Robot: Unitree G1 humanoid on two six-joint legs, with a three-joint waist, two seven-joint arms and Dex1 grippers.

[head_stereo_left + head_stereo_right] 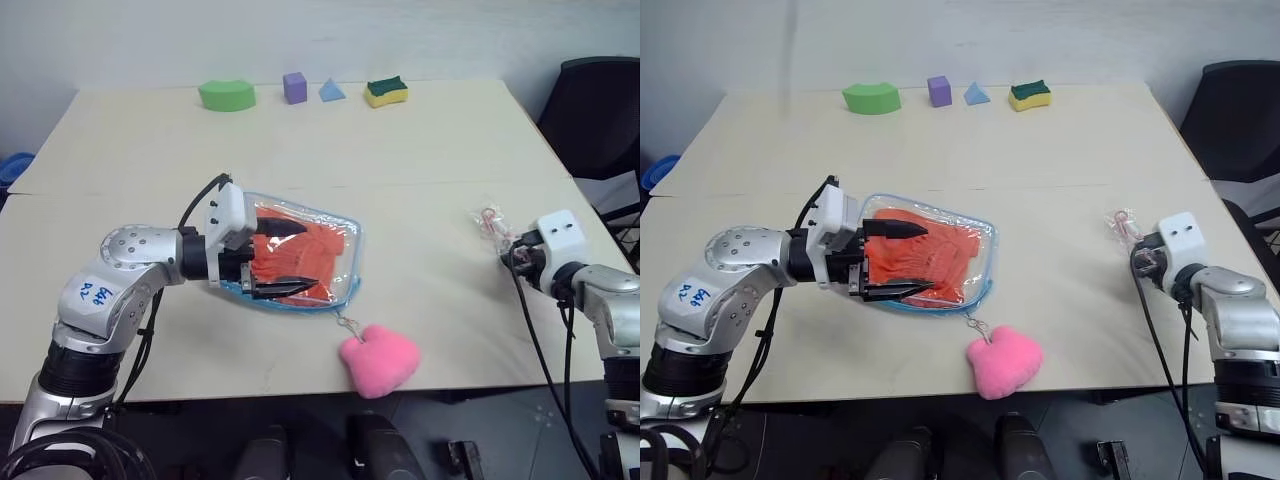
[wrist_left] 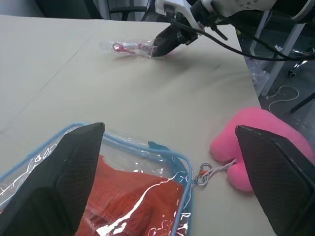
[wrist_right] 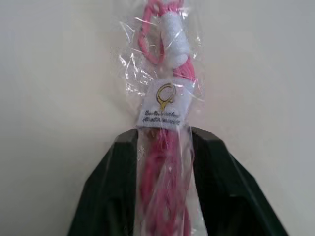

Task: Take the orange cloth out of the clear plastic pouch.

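The clear plastic pouch with light blue zipper trim lies flat in the middle of the table, and the orange cloth is inside it. A pink plush heart lies with its chain near the table's front edge. My left gripper is open, pointing right, one finger on each side of the cloth above the pouch's left part. At the table's right side my right gripper is slightly open around the near end of a small clear packet with pink contents, which rests on the table.
Along the far edge stand a green curved block, a purple cube, a blue triangle and a yellow-green sponge. A black chair stands beyond the table's right corner.
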